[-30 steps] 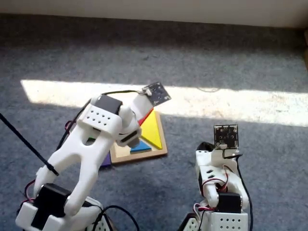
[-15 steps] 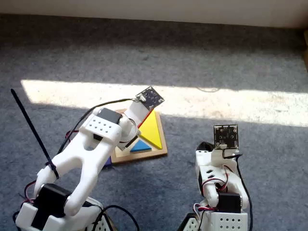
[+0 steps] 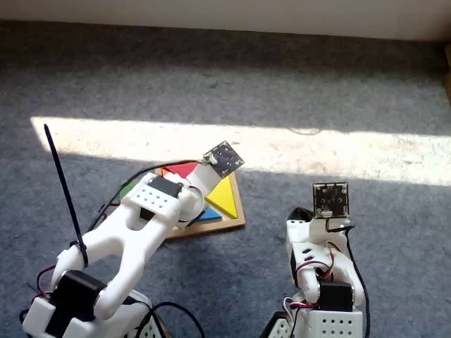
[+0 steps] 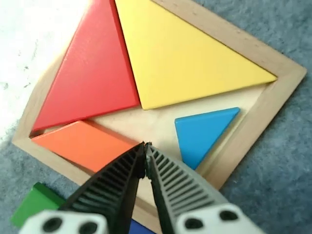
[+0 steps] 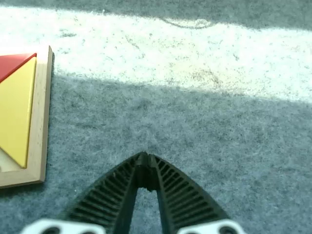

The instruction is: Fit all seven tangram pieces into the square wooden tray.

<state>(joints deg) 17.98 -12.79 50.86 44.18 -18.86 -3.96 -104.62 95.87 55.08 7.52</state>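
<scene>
left gripper (image 4: pixel 146 146), jaws closed and empty, above the tray (image 4: pixel 258 117); right gripper (image 5: pixel 146 158) closed, empty, over carpet (image 5: pixel 219 122).

Grey carpet (image 3: pixel 331 84), crossed by a band of sunlight, on which the tray and loose pieces are laid.

The square wooden tray (image 4: pixel 253 127) is seen flat on the carpet, directly beneath the tips of the left gripper (image 4: pixel 145 146). A green piece (image 4: pixel 36 204) is found on the carpet just beside the tray's outer edge, to one side of that gripper's fingers. A dark blue piece (image 4: pixel 140 227) is glimpsed between them, also off the tray. Shaded carpet is shown under the right gripper (image 5: pixel 145 168), with the tray off to its side.
</scene>
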